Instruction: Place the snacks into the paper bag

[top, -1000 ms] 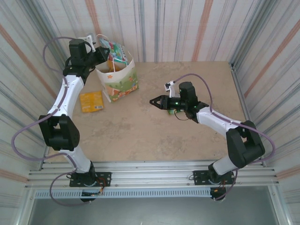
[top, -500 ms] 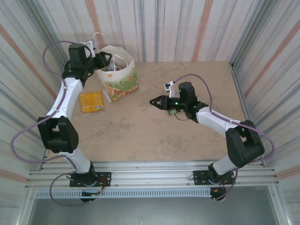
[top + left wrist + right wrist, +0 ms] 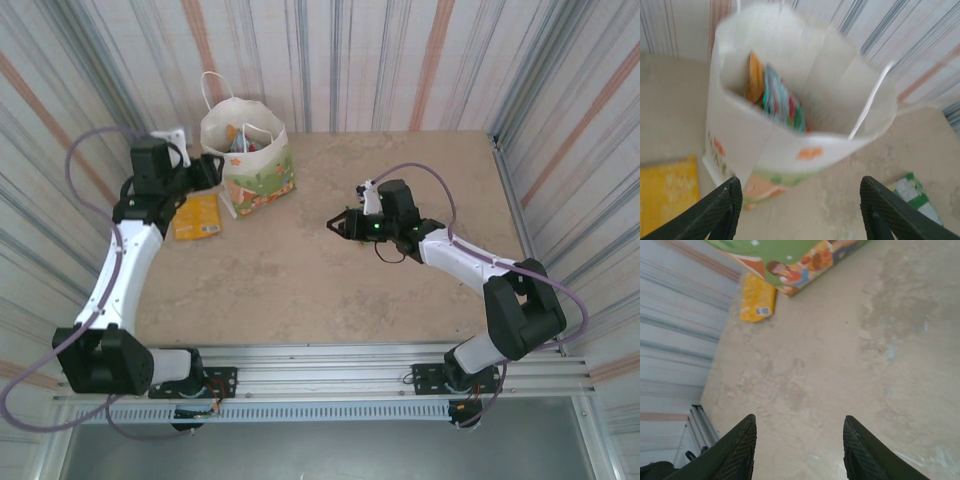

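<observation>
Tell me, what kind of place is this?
Probably a robot test booth, not a home: striped walls close round a beige table, and the left arm and right arm are bolted to a metal rail.

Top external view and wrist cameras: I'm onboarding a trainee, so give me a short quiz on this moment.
1. True or false: the flat yellow-orange packet lies inside the upright white paper bag.
2. The right gripper is: A open and empty; B shut on a packet; C inside the bag.
3. Which gripper is nearer the bag?
Key: 1 false; 2 A; 3 left gripper.
</observation>
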You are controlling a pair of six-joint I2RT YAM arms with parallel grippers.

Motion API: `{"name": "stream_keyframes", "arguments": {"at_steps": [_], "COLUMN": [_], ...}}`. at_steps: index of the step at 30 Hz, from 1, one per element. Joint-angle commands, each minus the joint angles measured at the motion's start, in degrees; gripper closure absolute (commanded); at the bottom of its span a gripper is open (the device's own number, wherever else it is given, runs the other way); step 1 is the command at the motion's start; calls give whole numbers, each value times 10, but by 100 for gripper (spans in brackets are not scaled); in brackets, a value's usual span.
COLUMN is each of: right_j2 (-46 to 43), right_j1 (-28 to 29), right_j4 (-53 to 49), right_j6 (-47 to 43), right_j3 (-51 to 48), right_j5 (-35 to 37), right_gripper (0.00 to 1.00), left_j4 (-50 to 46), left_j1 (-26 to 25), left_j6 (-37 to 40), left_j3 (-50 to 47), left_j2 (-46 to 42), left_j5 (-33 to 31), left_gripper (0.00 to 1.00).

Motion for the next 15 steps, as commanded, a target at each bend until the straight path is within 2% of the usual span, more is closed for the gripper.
{"name": "stream_keyframes", "arguments": {"at_steps": [1,4,8,15], "right_j2": [-2,7,29,80], "right_j1": [2,1,-33,-127], "right_j4": [-88,-129,-207,-319], "right_j6": [-32,-47,-73,-143], "right_j3": [26,30,52,108], "right_j5": [33,56,61,90], "right_gripper": [52,51,47,43], "left_j4": [13,47,53,163], "left_j1": [4,-7,-51,-196], "left_j6": [-30,-61,-73,-126], "left_j3": [-99,-187,-247,-311], "left_j2": [-37,-64,-72,-40], "left_j5": [25,44,43,22], "left_gripper": [32,33,33,34]}}
